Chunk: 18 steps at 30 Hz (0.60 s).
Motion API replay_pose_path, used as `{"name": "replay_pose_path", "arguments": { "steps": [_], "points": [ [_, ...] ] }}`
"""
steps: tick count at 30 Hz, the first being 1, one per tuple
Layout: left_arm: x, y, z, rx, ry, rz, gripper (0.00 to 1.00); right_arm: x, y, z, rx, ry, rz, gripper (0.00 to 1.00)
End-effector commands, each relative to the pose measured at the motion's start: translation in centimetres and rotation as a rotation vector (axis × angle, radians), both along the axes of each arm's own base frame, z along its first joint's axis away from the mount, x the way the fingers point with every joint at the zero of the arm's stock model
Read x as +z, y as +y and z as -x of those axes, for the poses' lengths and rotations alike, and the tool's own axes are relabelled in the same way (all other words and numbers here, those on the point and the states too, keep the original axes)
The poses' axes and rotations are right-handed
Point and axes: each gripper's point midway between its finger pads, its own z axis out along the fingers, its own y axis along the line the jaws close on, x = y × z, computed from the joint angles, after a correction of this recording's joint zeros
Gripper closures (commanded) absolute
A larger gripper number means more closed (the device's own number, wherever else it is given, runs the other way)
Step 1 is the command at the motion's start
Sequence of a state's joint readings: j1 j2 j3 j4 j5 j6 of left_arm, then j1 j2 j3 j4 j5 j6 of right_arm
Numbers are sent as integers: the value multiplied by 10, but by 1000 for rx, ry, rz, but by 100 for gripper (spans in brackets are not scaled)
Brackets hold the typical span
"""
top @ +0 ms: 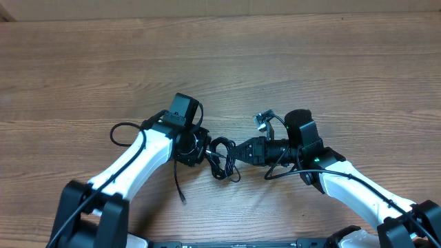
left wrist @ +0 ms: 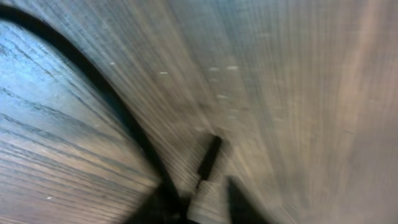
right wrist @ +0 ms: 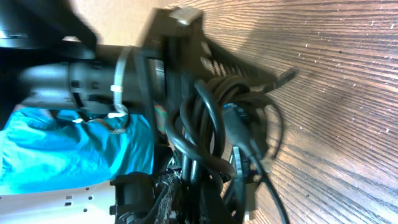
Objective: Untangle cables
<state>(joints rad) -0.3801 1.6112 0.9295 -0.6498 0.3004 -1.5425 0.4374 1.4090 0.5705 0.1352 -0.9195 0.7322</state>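
The cables are a tangle of thin black loops held above the wooden table between my two grippers. My right gripper comes in from the right and is shut on the bundle. In the right wrist view the coils bunch right at that gripper. My left gripper stands at the bundle's left side. One loose cable end trails toward the front from under it. The left wrist view is blurred. A black cable curves down to my left gripper, with a small plug just beyond. Its grip is unclear.
My left arm's own thick wire loops out to the left. A silvery clip sticks up on the right arm. Something bright blue fills the left of the right wrist view. The table's far edge runs along the top.
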Motion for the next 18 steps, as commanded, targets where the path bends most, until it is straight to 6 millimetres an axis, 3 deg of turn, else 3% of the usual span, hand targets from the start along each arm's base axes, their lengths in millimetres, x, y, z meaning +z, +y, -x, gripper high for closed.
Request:
{"name": "replay_pose_path", "arguments": {
  "steps": [1, 5, 9, 14, 15, 18],
  "points": [
    [-15, -3, 10, -62, 45, 2, 96, 19, 3, -1, 20, -36, -39, 96],
    [-17, 16, 6, -160, -6, -73, 96, 18, 3, -1, 1, 6, -41, 96],
    [-4, 31, -6, -212, -87, -86, 96, 15, 2, -2, -15, 19, -25, 96],
    [32, 38, -19, -242, -234, -75, 96, -17, -14, -14, -165, 107, 117, 96],
    [47, 36, -21, -266, -296, -71, 96, -24, -19, -16, -206, 146, 147, 96],
    [69, 29, -20, -307, -384, -66, 96, -25, -20, -16, -222, 164, 151, 96]
  ]
}}
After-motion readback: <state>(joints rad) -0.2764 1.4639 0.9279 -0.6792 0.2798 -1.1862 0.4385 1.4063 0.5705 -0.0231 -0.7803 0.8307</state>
